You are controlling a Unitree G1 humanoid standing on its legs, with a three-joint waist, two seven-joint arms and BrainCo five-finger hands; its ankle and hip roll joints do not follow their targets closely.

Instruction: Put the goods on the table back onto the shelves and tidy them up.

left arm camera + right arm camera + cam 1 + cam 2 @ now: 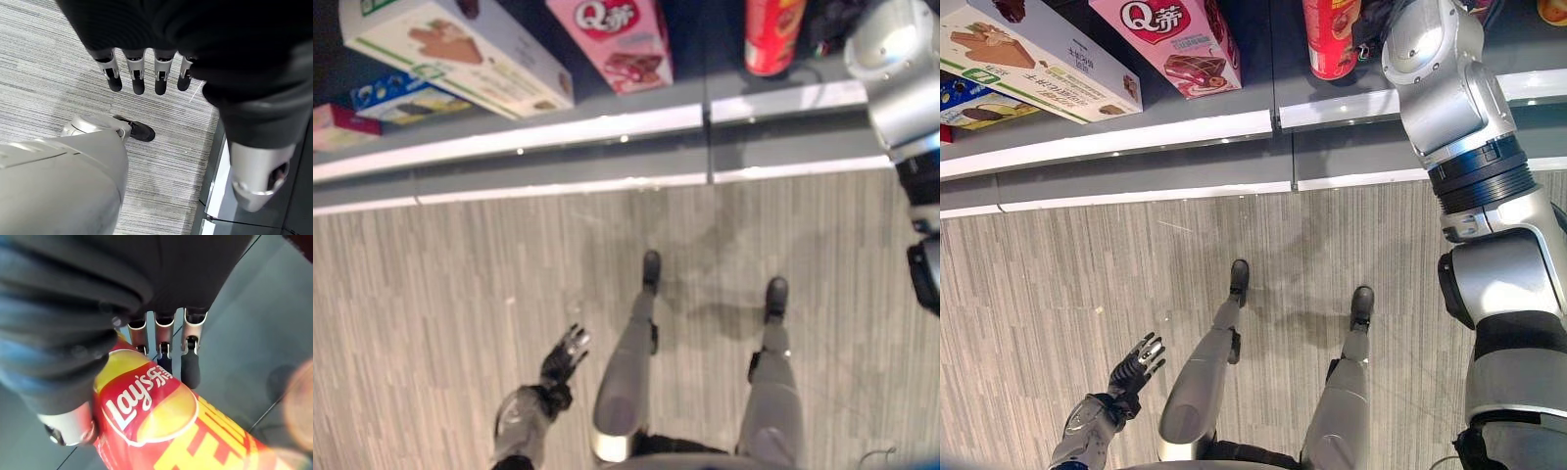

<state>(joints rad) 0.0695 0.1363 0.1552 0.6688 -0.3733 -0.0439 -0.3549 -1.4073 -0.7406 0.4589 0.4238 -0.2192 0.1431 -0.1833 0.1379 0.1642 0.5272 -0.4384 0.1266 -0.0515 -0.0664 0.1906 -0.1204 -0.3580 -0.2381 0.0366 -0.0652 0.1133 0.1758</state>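
A red chip can [1332, 39] is held upright just above the grey shelf [1185, 127], to the right of the other goods. My right arm reaches up to it, and my right hand [164, 338] is at the can [151, 416]. The can lies between the thumb and the fingers, which are bent round it and grip it. My left hand [566, 357] hangs low over the wooden floor with its fingers [137, 73] straight and nothing in it.
A large white box with wafer biscuit pictures [460, 49], a pink snack box [617, 39] and a blue box [396, 96] lie on the same shelf to the left of the can. A lower grey ledge [558, 186] runs below the shelf edge.
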